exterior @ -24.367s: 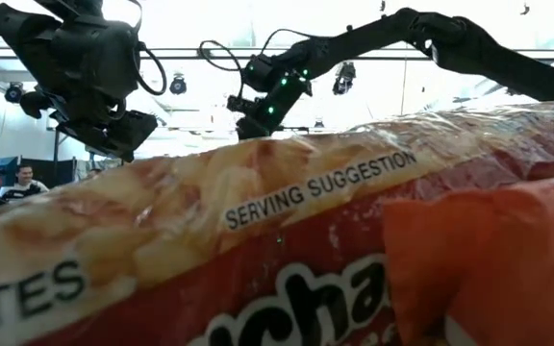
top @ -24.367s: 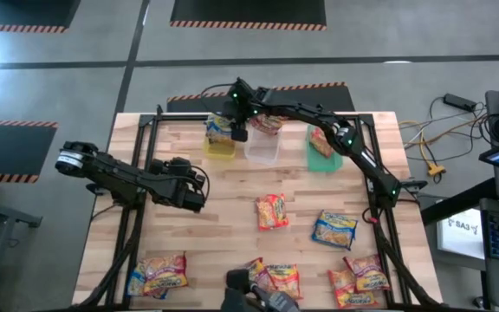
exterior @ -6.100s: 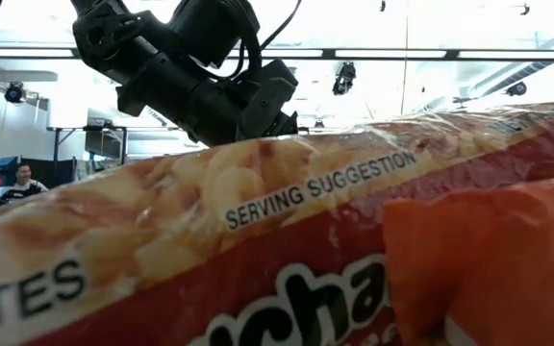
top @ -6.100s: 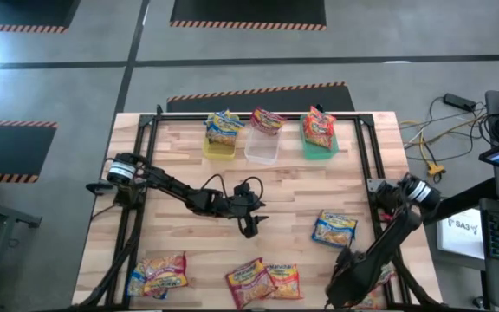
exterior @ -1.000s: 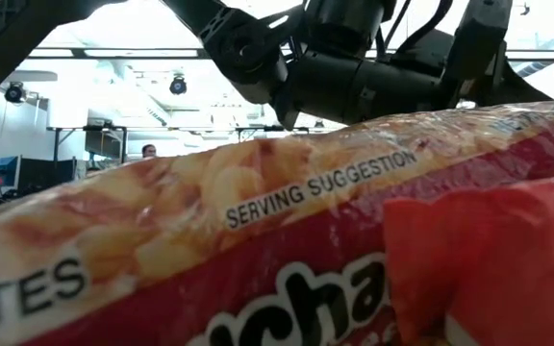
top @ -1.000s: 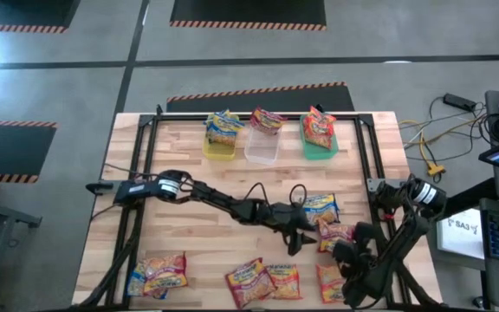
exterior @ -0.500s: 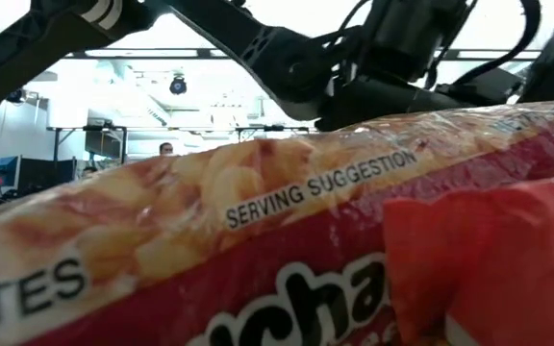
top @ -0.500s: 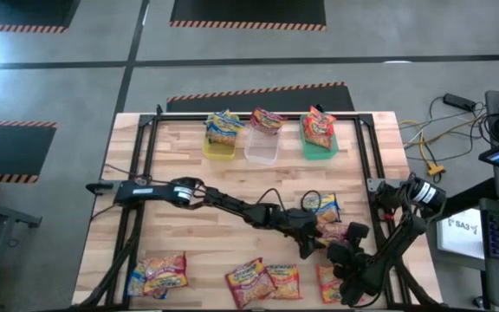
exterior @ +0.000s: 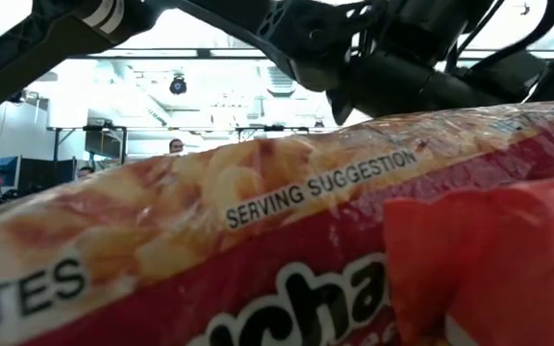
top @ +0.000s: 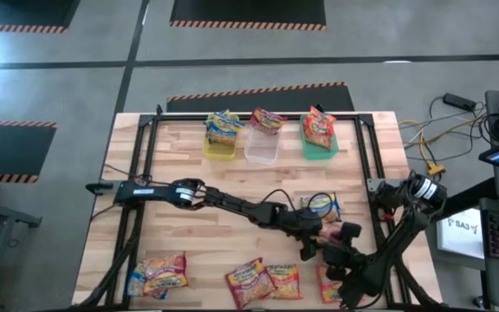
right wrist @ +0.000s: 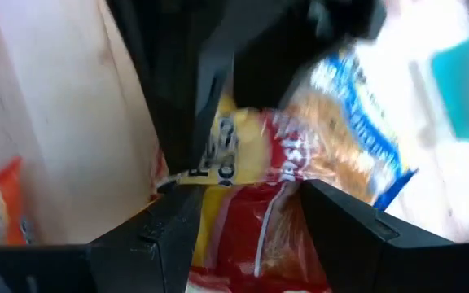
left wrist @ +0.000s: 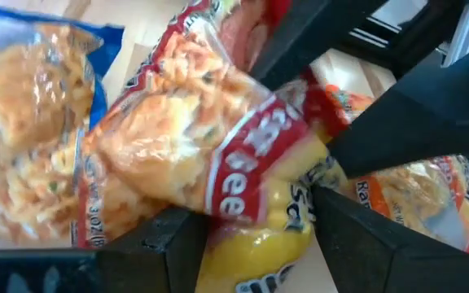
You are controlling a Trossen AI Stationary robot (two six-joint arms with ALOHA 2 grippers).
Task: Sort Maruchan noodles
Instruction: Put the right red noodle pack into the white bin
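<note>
"SERVING SUGGESTION" on noodle packet (exterior: 258, 250)

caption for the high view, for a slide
Both grippers, left and right, meet over one red noodle packet near three bins.

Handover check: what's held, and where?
Nothing yet: left claw is open around the red-and-yellow packet's yellow end; right claw, over its red middle.
</note>
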